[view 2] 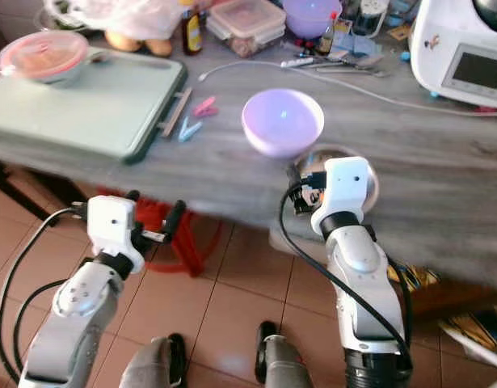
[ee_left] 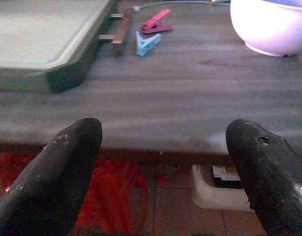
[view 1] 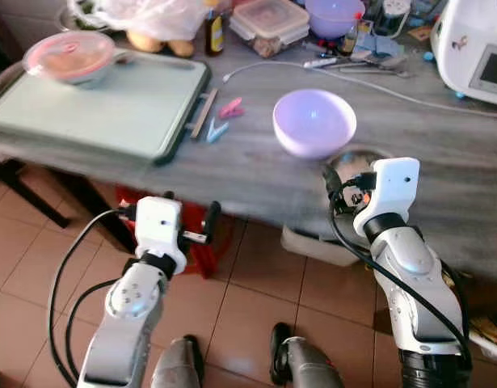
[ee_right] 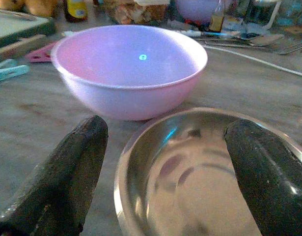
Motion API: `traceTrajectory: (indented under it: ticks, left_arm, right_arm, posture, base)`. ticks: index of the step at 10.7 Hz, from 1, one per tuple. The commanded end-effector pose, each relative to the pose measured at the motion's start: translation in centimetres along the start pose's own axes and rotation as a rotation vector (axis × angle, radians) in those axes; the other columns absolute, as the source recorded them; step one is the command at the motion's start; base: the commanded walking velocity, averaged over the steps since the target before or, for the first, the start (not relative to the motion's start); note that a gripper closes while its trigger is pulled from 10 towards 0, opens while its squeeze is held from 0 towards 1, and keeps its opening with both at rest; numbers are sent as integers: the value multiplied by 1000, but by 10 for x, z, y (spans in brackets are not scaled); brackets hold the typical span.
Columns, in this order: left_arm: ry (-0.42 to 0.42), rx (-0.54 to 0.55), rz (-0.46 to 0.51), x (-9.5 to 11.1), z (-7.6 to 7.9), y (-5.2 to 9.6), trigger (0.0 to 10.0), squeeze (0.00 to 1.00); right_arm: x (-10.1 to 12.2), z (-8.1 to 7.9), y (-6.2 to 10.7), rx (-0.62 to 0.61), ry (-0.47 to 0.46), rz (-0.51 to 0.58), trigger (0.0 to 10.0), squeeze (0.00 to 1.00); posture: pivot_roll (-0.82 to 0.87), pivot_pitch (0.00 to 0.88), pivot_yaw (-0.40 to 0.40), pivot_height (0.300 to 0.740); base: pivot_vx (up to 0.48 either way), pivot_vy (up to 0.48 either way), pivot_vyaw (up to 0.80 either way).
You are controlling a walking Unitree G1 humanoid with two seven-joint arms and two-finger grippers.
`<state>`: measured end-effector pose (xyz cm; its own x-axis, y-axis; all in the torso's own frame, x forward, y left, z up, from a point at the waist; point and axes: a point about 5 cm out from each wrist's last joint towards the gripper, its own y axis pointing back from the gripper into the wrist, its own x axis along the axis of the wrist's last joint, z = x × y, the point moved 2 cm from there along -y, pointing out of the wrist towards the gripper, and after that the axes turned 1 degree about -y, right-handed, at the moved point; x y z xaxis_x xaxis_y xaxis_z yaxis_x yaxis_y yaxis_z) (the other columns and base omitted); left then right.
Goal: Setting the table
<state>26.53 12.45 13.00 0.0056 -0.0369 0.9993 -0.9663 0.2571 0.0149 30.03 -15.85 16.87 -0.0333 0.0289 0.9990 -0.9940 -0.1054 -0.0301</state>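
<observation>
Right wrist view has the right gripper (ee_right: 165,172) spread wide over a shiny steel bowl (ee_right: 200,172), near the lilac plastic bowl (ee_right: 131,69) on the grey wooden table (view 1: 256,174). Next, I'd guess, close on its rim. Left gripper (ee_left: 163,167) hangs open, near edge.

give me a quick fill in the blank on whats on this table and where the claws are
1. The right claw is open over a ____ bowl made of shiny metal.
2. Just beyond the metal bowl stands a bowl coloured ____.
3. Beside the green tray's handle lie two ____, one pink and one blue.
4. The left claw is open, below the edge of the ____.

Missing words: empty; purple; clothes pegs; table
</observation>
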Motion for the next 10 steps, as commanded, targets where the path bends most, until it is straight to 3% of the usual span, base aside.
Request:
traceTrajectory:
  ticks: [1,4,5,7,8,10]
  left_arm:
    - [0,10,-16,-5,0,3,10000,0]
    - [-1,14,-16,-5,-1,3,10000,0]
    - [-2,12,-16,-5,-1,2,10000,0]
    - [-2,8,-3,-3,1,-2,10000,0]
    - [-1,10,-2,-4,1,-2,10000,0]
    - [7,18,-20,-11,2,2,10000,0]
  right_arm:
    - [3,0,3,-6,9,19,10000,0]
    - [0,3,2,-43,-4,22,10000,0]
    - [-7,5,-1,-71,-11,-22,10000,0]
    - [-16,-2,-3,-61,-12,-29,10000,0]
    - [-16,1,-4,-118,30,-13,10000,0]
    - [-22,-1,-1,-81,-23,-33,10000,0]
  posture:
    - [12,160,2,740]
    - [15,152,3,740]
    - [14,150,4,740]
    - [18,114,2,740]
    - [19,103,0,740]
    - [22,93,-2,740]
  base:
    - [-349,0,0]
    - [-328,0,0]
    - [-296,0,0]
    - [-272,0,0]
    - [-274,0,0]
    - [-276,0,0]
